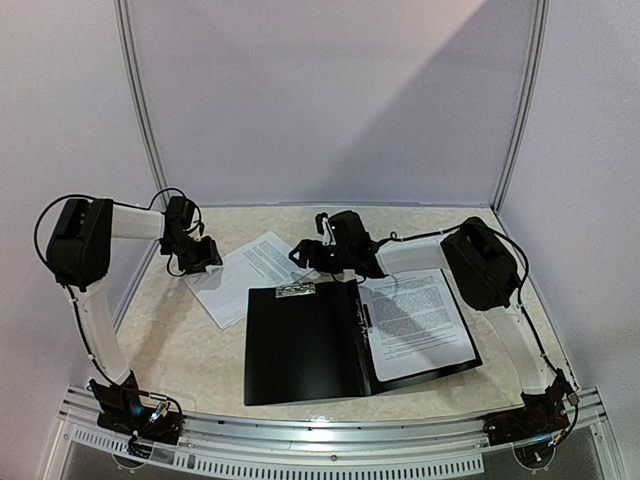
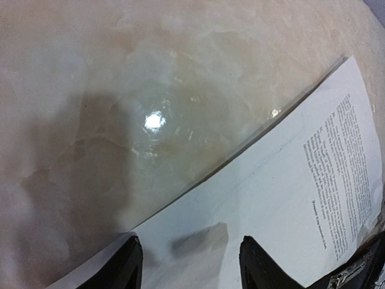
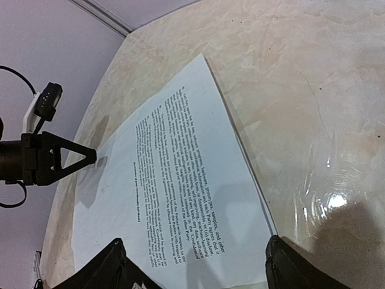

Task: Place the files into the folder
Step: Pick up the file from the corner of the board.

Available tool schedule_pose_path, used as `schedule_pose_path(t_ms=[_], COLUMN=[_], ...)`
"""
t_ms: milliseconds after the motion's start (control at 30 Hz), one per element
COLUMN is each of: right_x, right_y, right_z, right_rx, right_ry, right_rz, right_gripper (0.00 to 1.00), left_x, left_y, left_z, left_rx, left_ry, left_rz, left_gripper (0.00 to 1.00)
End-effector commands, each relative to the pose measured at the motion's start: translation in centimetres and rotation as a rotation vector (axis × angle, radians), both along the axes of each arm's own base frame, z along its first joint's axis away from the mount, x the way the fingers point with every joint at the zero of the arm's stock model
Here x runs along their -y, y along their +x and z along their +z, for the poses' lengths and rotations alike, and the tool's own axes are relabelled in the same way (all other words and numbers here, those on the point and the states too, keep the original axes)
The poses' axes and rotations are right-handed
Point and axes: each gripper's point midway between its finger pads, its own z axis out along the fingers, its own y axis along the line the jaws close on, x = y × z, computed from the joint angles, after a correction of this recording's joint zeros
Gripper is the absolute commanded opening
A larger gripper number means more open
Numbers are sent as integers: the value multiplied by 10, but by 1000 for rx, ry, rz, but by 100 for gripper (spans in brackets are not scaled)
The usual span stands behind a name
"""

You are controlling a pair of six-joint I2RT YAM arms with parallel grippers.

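Observation:
The folder [image 1: 300,345] lies open in the middle of the table, black covers flat, and one printed sheet [image 1: 418,322] rests on its right half. Loose files [image 1: 250,272] lie on the table behind and left of it. My left gripper [image 1: 203,258] hangs over the left edge of those sheets, open, with only white paper [image 2: 283,198] below its fingertips [image 2: 191,256]. My right gripper [image 1: 335,255] is at the folder's far edge, open and empty [image 3: 195,253], looking along the printed files [image 3: 180,180] toward the left gripper [image 3: 90,158].
The beige marbled tabletop [image 1: 180,340] is glossy and walled by white panels [image 1: 330,100] at the back and sides. Both arm bases sit on the metal rail [image 1: 330,435] at the near edge. A black cable loops off the left arm [image 1: 70,245].

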Motion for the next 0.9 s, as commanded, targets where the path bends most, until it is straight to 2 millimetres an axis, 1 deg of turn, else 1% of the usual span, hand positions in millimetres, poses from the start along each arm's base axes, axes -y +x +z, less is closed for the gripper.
schedule_pose_path(t_ms=[0, 133, 200, 233, 300, 367, 433, 600, 667, 733, 867], right_x=[-2, -1, 3, 8, 16, 22, 27, 26, 30, 32, 26], right_y=[-2, -3, -2, -3, -2, 0, 2, 1, 1, 2, 3], right_z=[-1, -2, -7, -13, -11, -5, -4, 1, 2, 8, 11], right_rx=[-20, -30, -31, -32, -13, 7, 19, 36, 45, 58, 42], right_ry=[43, 39, 19, 3, -17, -34, -59, -49, -50, -49, -23], right_rz=[17, 14, -2, -17, -49, -72, -91, -81, -93, -102, -78], right_gripper=[78, 78, 78, 78, 78, 78, 78, 78, 78, 79, 79], left_x=[-2, -1, -2, -1, -1, -1, -1, -1, -1, -1, -1], left_y=[-3, -2, -2, -2, -2, -2, -2, -2, -3, -3, -3], left_z=[-11, -10, -10, -10, -10, -10, -10, -9, -10, -10, -10], left_rx=[-37, -34, -34, -34, -34, -34, -35, -33, -35, -35, -36], left_ry=[-13, -15, -17, -17, -18, -18, -19, -19, -19, -18, -20], left_rz=[10, 9, 10, 9, 10, 9, 9, 9, 9, 8, 8], left_gripper=[55, 55, 55, 55, 55, 55, 55, 55, 55, 55, 55])
